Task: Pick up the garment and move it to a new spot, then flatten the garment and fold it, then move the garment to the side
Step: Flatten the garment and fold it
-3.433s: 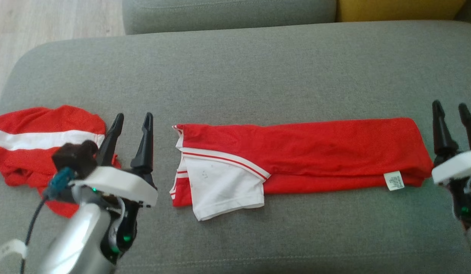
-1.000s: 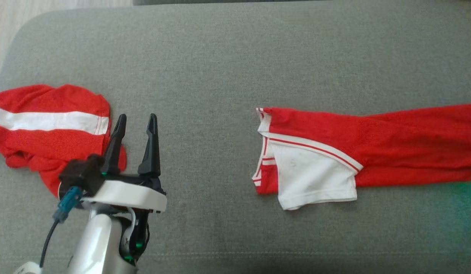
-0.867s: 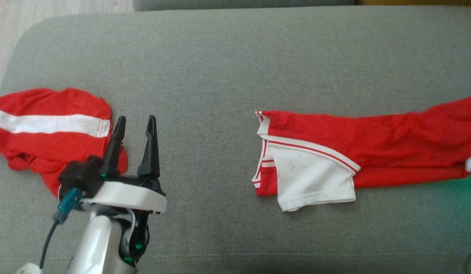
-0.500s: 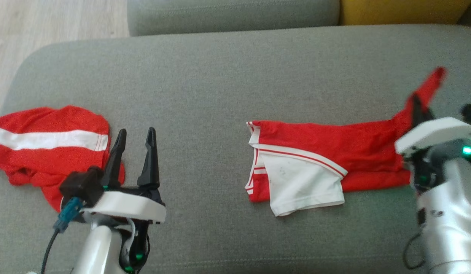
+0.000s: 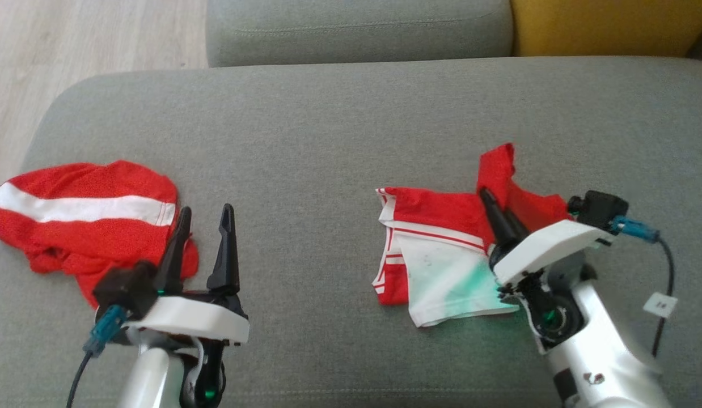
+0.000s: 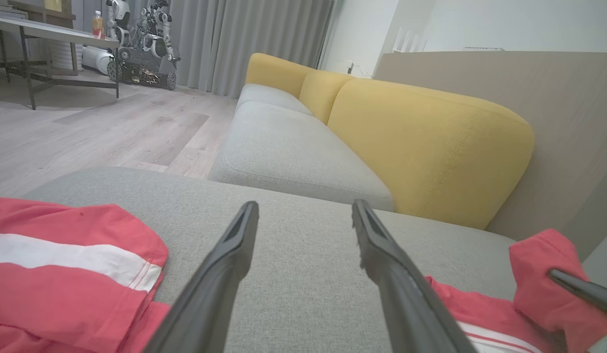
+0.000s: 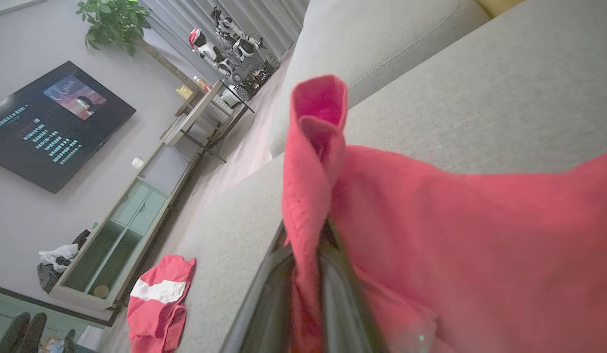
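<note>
The garment [image 5: 436, 226] is red with a white sleeve and lies on the grey sofa seat [image 5: 328, 124], right of centre. Its right end is lifted and doubled back over the rest. My right gripper [image 5: 490, 198] is shut on that raised red end, and the right wrist view shows the cloth [image 7: 455, 235] pinched between the fingers [image 7: 264, 294]. My left gripper [image 5: 206, 209] stands open and holds nothing at the lower left, well apart from the garment. In the left wrist view my left gripper [image 6: 304, 206] points across bare seat, with the garment [image 6: 539, 274] at the far right.
A second red garment with a white stripe [image 5: 84, 209] lies crumpled at the seat's left end, just left of my left gripper. Behind the seat are a grey cushion [image 5: 356, 28] and a yellow cushion [image 5: 600, 25]. Wooden floor [image 5: 73, 39] lies past the left edge.
My right gripper has carried the garment's right end up and to the left, so the long strip now lies bunched and much shorter. The camera has shifted. The left arm has drawn back a little.
</note>
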### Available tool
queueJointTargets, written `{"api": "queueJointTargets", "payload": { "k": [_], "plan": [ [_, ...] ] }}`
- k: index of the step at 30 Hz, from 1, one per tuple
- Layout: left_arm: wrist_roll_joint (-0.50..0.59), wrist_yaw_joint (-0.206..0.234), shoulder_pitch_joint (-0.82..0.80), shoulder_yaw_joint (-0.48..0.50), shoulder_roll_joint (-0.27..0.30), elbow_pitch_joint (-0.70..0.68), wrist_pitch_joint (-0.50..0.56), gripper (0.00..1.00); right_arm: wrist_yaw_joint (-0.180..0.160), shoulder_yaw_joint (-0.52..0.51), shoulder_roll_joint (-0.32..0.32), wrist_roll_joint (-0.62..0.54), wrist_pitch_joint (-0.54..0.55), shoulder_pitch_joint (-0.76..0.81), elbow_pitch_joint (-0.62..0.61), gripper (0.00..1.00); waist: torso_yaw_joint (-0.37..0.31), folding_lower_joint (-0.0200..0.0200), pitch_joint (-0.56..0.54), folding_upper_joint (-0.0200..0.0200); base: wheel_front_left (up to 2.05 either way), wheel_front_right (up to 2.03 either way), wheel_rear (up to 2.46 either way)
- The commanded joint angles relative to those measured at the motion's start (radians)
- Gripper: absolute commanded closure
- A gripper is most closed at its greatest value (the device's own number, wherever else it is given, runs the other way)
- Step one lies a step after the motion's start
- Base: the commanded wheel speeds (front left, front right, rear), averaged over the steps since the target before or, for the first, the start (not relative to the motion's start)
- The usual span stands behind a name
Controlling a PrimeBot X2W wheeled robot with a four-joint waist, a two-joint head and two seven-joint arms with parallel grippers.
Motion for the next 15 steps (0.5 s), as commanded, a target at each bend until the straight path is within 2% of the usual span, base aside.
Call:
{"api": "queueJointTargets", "payload": {
  "k": [1, 10, 11, 12, 15],
  "plan": [
    [-0.008, -0.002, -0.036, 0.022, 0.004, -0.033, -0.005, 0.00, -0.001, 0.038, 0.010, 0.015, -0.026, -0.036, -0.029, 1.00, 0.010, 0.0000, 0.007, -0.0001, 0.00, 0.00, 0.00],
    [-0.022, 0.004, -0.050, -0.002, 0.004, -0.025, -0.005, 0.00, -0.001, 0.184, 0.010, 0.106, -0.124, -0.083, 0.088, 1.00, 0.061, 0.0000, 0.050, -0.0001, 0.00, 0.00, 0.00],
    [-0.023, 0.004, -0.051, -0.003, 0.004, -0.025, -0.005, 0.00, -0.001, 0.196, 0.010, 0.112, -0.136, -0.089, 0.100, 0.68, 0.064, 0.0000, 0.054, -0.0001, 0.00, 0.00, 0.00],
    [-0.024, 0.005, -0.052, -0.004, 0.004, -0.023, -0.005, 0.00, -0.001, 0.210, 0.010, 0.124, -0.144, -0.095, 0.109, 0.00, 0.067, 0.0000, 0.058, -0.0001, 0.00, 0.00, 0.00],
    [-0.029, 0.007, -0.053, -0.008, 0.004, -0.018, -0.005, 0.00, -0.001, 0.271, 0.010, 0.185, -0.153, -0.103, 0.108, 0.00, 0.074, 0.0000, 0.064, -0.0001, 0.00, 0.00, 0.00]
  ]
}}
